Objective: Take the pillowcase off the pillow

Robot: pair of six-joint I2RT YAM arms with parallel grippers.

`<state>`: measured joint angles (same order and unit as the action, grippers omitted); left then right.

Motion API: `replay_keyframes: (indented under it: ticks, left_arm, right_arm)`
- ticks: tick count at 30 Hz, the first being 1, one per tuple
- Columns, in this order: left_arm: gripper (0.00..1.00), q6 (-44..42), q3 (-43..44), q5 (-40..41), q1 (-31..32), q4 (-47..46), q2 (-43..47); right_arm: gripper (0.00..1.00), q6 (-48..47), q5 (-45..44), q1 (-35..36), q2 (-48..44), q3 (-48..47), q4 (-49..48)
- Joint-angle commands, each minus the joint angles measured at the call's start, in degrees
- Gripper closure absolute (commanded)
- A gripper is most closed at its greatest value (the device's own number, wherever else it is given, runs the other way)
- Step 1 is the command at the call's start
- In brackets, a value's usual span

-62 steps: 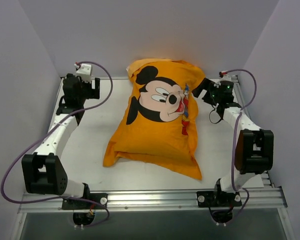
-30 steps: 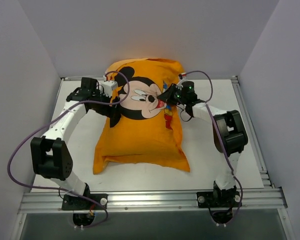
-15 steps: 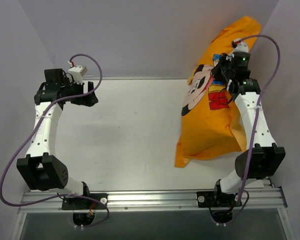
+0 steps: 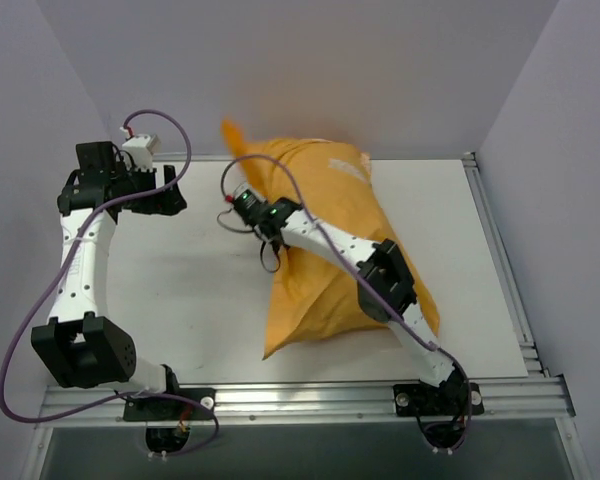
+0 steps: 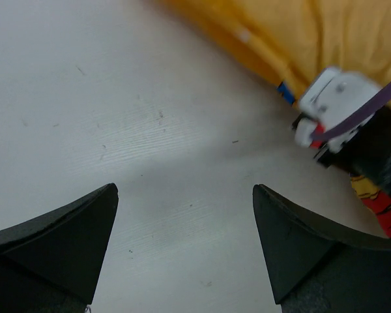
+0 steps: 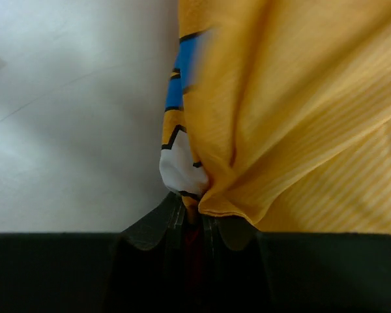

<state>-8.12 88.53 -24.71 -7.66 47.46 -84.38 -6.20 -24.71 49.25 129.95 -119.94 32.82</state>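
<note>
right gripper (image 6: 194,216) clamped on a pillowcase (image 4: 305,300) fold. since 0.5 s ago the bundle dropped from high and far right of the left gripper (image 5: 184,192) to flat on the table (image 4: 180,290), near its right side. left gripper open, barely moved; pillow unseen, probably inside.

The bulging pillowcase (image 4: 315,290) is filling the middle and right of the table (image 4: 180,290), running from the far wall toward the near right corner. The right arm (image 4: 330,240) is stretching diagonally across it, blocking passage over the top. Bare surface is lying open on the left, where the left gripper (image 5: 182,195) is hovering, and in a far right wedge.
</note>
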Motion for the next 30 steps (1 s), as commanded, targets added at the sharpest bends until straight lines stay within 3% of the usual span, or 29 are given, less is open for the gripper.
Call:
replay_keyframes:
  ticks: [1,5,6,7,9,12,15,17,19,22,30]
  left_arm:
    - [0.06,0.8,0.3,0.2,-2.6,0.9,2.3]
    - [0.06,2.2,0.7,0.9,-4.1,0.9,2.4]
    - [0.06,2.4,0.8,0.9,-4.3,0.7,2.4]
    - [0.06,2.6,1.1,0.8,-4.6,0.7,2.4]
    - [0.06,2.9,1.5,0.7,-5.2,0.9,2.3]
    - [0.06,2.8,1.8,-0.6,-5.1,1.1,1.9]
    - [0.06,2.5,2.6,0.6,-3.6,1.9,-0.4]
    - [0.06,0.2,3.9,4.2,-1.1,2.7,-4.0]
    - [0.06,-3.5,6.2,13.0,5.0,3.8,-8.3]
    - [0.06,-7.8,8.4,22.1,12.6,3.0,-14.0]
    - [0.06,-8.2,17.8,23.5,14.2,-0.6,-27.8]
  right_arm:
    - [0.87,0.0,2.8,5.1,-1.5,-0.9,6.6]
    - [0.67,-1.2,8.0,9.2,-3.6,0.4,4.4]
    - [0.56,-1.6,8.5,9.9,-5.9,1.1,3.9]
    - [0.52,-2.1,9.2,10.5,-7.5,1.9,3.5]
    - [0.47,-2.7,13.2,11.7,-11.6,6.1,0.6]
    - [0.39,-2.8,22.1,12.4,-25.1,14.8,-4.9]
    - [0.09,1.9,22.7,11.5,-36.8,24.7,-11.5]
    - [0.05,6.5,22.0,8.3,-41.9,29.1,-14.4]
    - [0.05,17.4,21.6,-0.4,-46.9,34.9,-14.1]
    - [0.07,24.5,13.0,-8.4,-50.4,42.3,-9.8]
    - [0.11,26.4,16.2,-19.4,-54.5,52.3,-7.7]
